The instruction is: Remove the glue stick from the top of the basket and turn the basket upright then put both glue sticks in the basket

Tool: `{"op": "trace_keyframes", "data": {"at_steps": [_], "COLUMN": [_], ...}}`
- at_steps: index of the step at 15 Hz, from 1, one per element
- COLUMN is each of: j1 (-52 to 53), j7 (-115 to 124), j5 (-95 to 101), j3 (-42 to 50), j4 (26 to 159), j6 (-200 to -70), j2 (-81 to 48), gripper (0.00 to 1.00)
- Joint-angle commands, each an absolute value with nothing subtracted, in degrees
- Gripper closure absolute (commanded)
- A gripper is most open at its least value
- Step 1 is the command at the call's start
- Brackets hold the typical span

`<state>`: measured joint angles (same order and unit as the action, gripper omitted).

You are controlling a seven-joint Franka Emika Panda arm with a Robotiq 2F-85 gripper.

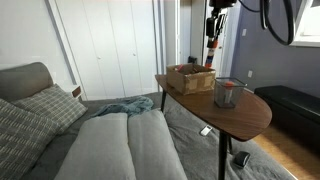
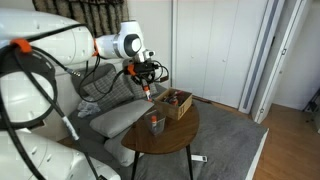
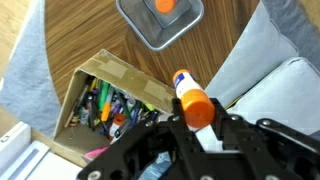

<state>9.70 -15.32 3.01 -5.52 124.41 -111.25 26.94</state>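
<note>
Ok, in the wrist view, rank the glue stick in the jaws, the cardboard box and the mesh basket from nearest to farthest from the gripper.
1. glue stick: clamped in the gripper, low in the view.
2. cardboard box: left of centre, open side towards the camera.
3. basket: at the top edge, upright. The second glue stick stands inside it, so those two are too close to rank apart.
</note>
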Motion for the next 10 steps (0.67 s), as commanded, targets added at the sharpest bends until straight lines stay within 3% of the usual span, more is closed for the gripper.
{"op": "trace_keyframes", "data": {"at_steps": [1,10], "j1": [7.22,4.75], "j7": [-10.03,-7.63], "j5": [5.75,4.79], "j3": [-5.52,-2.87], "j4": [126.09,130.15], "j6": [-109.74,-109.45], "j2": [30.91,29.72], "gripper": [0.92,0.92]}}
